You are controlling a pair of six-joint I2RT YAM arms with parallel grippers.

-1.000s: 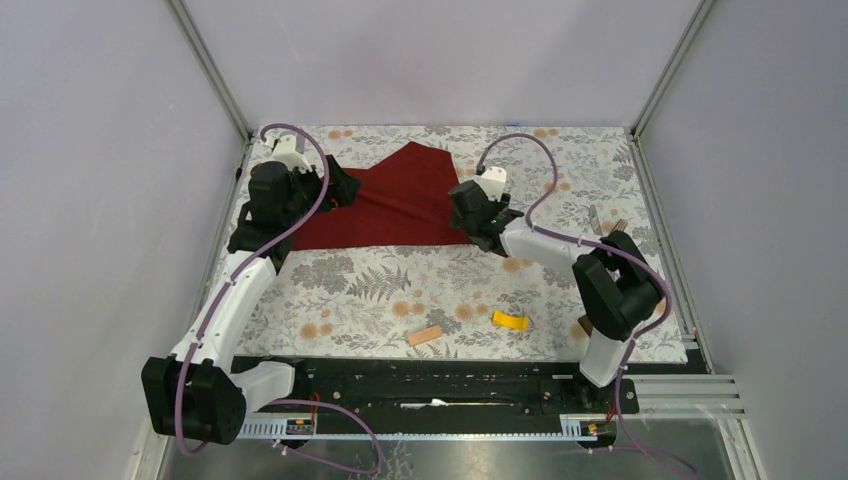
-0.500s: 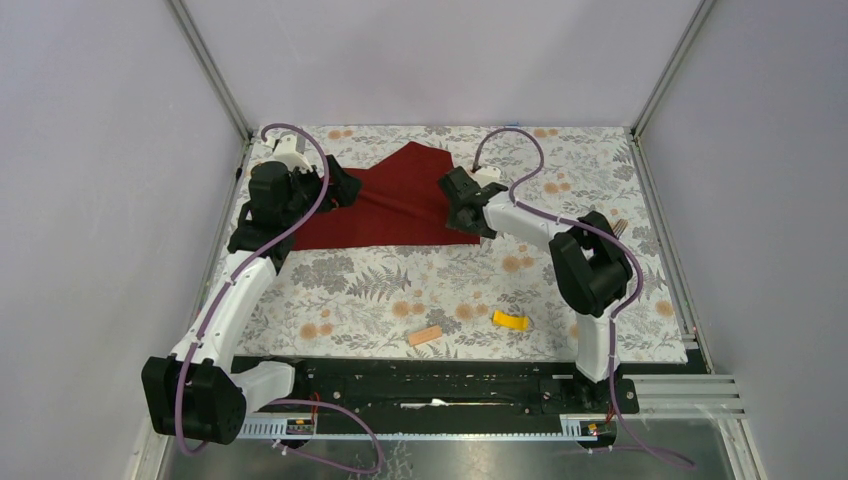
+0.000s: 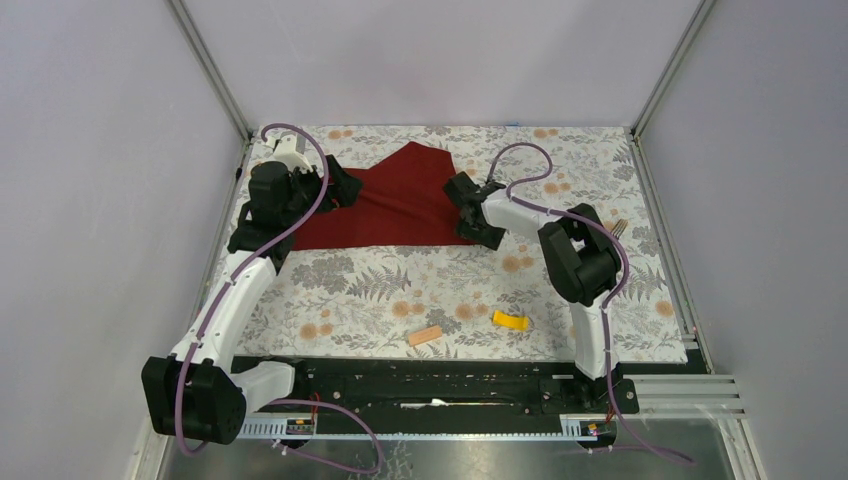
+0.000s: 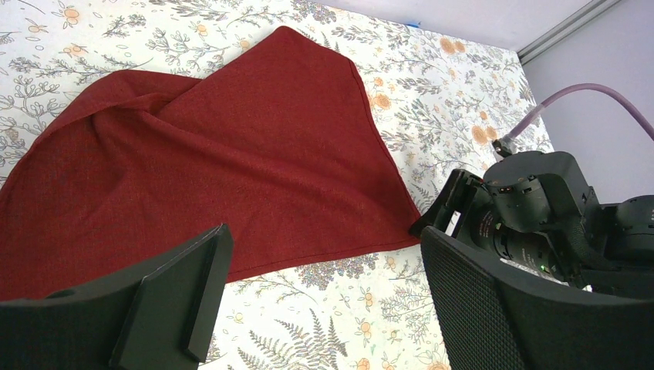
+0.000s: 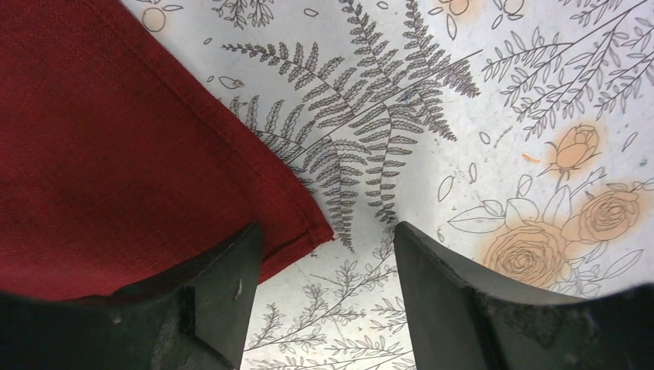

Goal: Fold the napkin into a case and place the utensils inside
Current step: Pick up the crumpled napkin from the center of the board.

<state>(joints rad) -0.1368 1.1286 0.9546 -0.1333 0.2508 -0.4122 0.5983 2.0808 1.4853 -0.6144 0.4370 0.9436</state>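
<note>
Red napkin (image 3: 400, 195), L end hidden under left claw (image 3: 338, 188).

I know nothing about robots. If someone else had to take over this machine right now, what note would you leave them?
Left fingers: open, holding nothing, hovering over the napkin's left part.
Right fingers: open, holding nothing, straddling the napkin's near right corner, one finger over the cloth and the other over the flowered table cover.
Napkin: lies loosely spread at the back of the table, rumpled at its left end.
Done: no case formed yet.
Left: fold the napkin into a case, then put the knife and fork inside; I cannot make them out clearly in these views.
</note>
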